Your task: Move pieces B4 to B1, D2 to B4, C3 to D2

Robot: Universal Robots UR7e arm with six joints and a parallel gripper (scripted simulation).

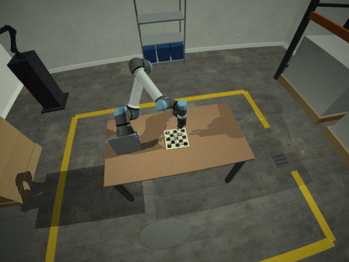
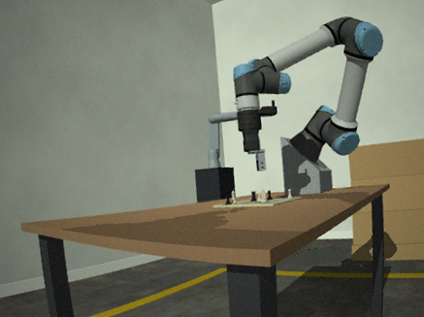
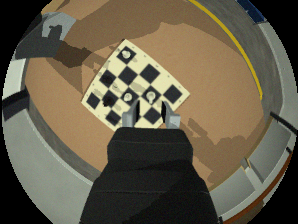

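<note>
Claw (image 3: 154,115) empty above board (image 3: 174,87); square labels unreadable, pieces tiny.

place: an industrial workshop or warehouse bay, pretty clearly
floor: bare concrete, marked off with yellow tape (image 1: 63,164) around the surface (image 1: 204,160)
storage: metal shelf rack (image 1: 135,20) with blue bins (image 1: 163,52), heavy pallet racking (image 1: 296,37)
extras: stacked cardboard boxes (image 2: 398,200)

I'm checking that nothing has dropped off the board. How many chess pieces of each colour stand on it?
Black chess pieces: 3
White chess pieces: 5
Total: 8
</note>
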